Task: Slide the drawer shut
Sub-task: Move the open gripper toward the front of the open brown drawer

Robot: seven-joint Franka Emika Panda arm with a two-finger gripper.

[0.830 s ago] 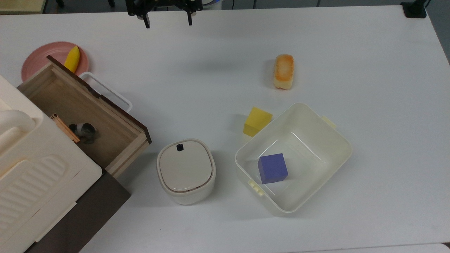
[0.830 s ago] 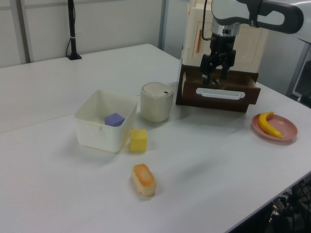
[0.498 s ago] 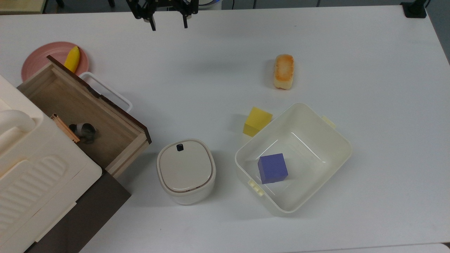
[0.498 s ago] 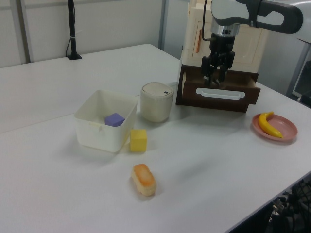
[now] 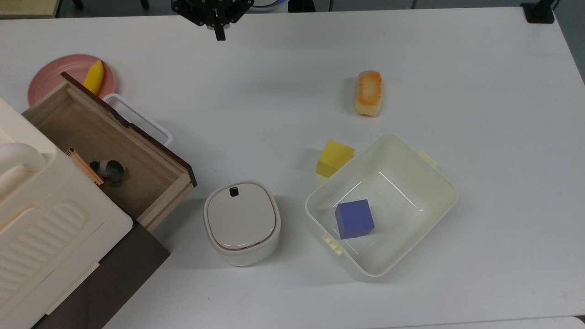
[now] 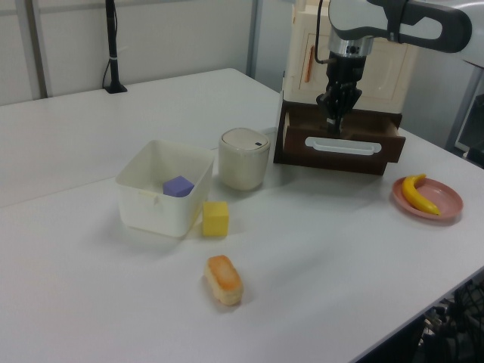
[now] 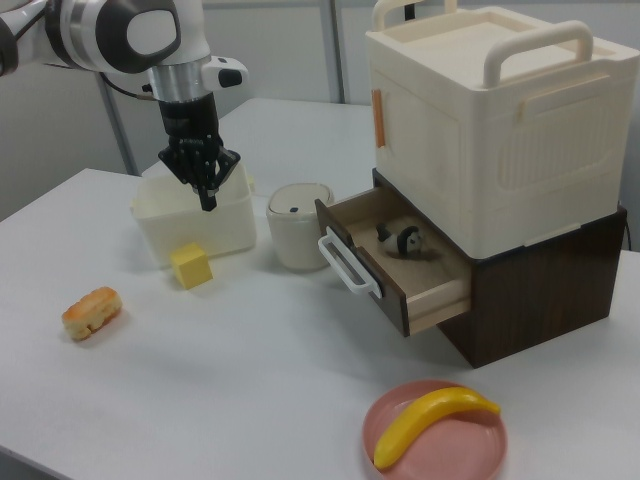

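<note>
The drawer [image 5: 98,137] stands pulled out of the dark brown cabinet [image 5: 105,283]; its dark front panel carries a white loop handle [image 5: 138,118]. A small grey and black object [image 5: 109,170] lies inside the drawer. The drawer front [image 6: 342,148] faces the left view's bottom, and in the right view the drawer [image 7: 420,280] sticks out toward the left. My gripper [image 5: 220,34] hangs in the air, shut and empty, well apart from the handle toward the top view's upper right. The gripper [image 6: 333,125] overlaps the drawer in the left view, and the gripper [image 7: 208,200] points down before the tub in the right view.
A ribbed cream case [image 5: 41,228] sits on the cabinet. A pink plate [image 5: 50,80] with a banana [image 5: 93,76] lies beside the drawer. A lidded cream pot [image 5: 241,222], a cream tub [image 5: 411,173] holding a purple cube [image 5: 354,219], a yellow cube [image 5: 334,157] and a bread roll [image 5: 368,92] stand around.
The gripper's fingers, apart before, have come together. The gripper has hardly moved. Nothing else has moved.
</note>
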